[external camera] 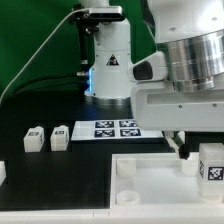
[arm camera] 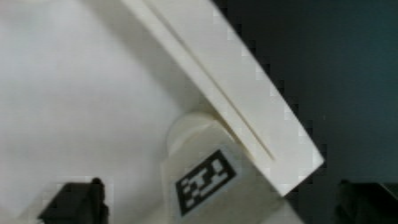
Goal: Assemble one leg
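Between the wide-spread fingers (arm camera: 71, 203) of the claw (arm camera: 217, 205), pinch the leg (arm camera: 201, 172) softly, keep it straight, then turn it tight into the white tray (external camera: 160, 197).

A robotics lab, seen through my remote feeds: a white robot arm (external camera: 190, 60) works over a black tabletop (external camera: 40, 110) in front of a green backdrop (external camera: 30, 35). Square black-and-white tracking tags mark the marker board (external camera: 115, 130) and a loose leg (external camera: 35, 137), all signs of a camera-tracked test bench.
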Action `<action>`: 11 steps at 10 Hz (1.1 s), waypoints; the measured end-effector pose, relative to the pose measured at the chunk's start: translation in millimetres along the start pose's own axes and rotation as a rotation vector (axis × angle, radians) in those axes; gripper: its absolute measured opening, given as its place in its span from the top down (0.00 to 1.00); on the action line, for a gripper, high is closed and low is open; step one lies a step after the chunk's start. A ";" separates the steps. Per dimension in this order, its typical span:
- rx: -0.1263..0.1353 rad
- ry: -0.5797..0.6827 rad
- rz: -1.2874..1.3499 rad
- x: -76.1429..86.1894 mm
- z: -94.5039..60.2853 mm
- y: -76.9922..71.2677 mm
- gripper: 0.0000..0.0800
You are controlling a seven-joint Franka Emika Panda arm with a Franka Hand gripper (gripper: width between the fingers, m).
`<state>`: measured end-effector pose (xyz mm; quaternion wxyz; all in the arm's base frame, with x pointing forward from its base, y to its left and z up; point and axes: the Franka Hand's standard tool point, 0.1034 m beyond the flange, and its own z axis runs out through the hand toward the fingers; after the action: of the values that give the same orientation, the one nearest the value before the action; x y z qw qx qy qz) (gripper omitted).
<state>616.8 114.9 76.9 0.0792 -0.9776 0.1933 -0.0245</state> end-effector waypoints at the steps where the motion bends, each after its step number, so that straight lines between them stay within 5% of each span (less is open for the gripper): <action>1: -0.024 0.008 -0.206 5.8 0.2 -3.0 0.19; 3: -0.024 0.012 -0.316 7.5 -0.7 -4.4 0.19; 4: -0.022 0.012 -0.259 7.3 -0.6 -4.8 0.34; 5: -0.022 0.012 -0.245 7.3 -0.5 -4.8 0.34; 7: -0.017 0.010 -0.048 6.8 0.2 -3.6 0.62; 11: -0.027 -0.011 0.709 9.3 2.6 -4.2 0.62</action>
<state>627.1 115.6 75.2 0.0709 -0.8509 0.5203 0.0123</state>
